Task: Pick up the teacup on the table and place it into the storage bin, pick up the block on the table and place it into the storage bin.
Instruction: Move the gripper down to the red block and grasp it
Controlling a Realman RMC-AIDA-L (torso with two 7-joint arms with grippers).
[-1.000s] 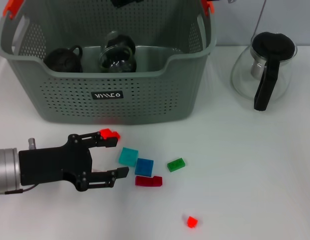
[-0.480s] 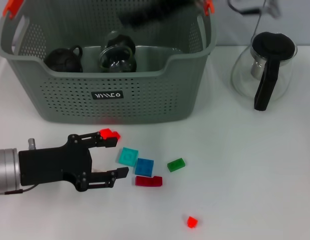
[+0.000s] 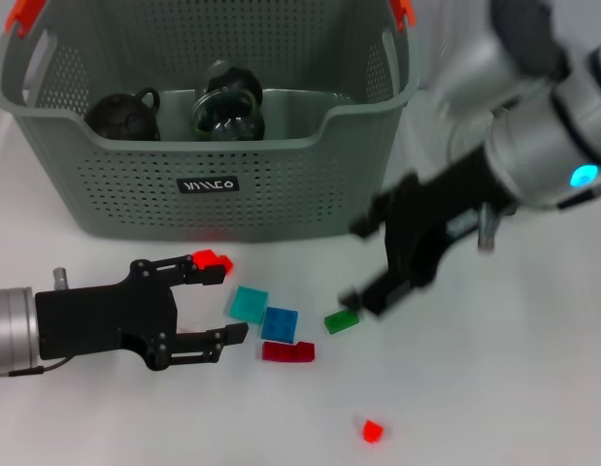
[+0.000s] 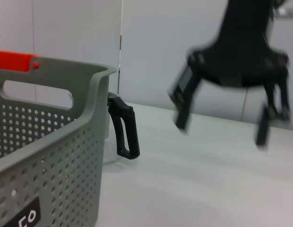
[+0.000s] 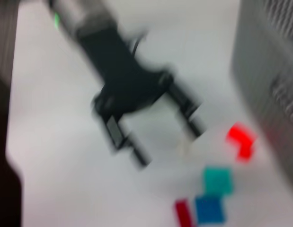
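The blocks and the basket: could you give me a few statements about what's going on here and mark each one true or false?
1. The storage bin is empty. False: two dark round teaware pieces sit inside it.
2. Several small blocks lie on the table in front of the bin. True: a teal block, a blue block, a green block and red ones.
3. The left gripper is shut on a block. False: its fingers are spread open beside the blocks, holding nothing.
4. The right gripper is over the table near the green block. True.
5. The lone red block lies inside the bin. False: it lies on the table, apart from the others.
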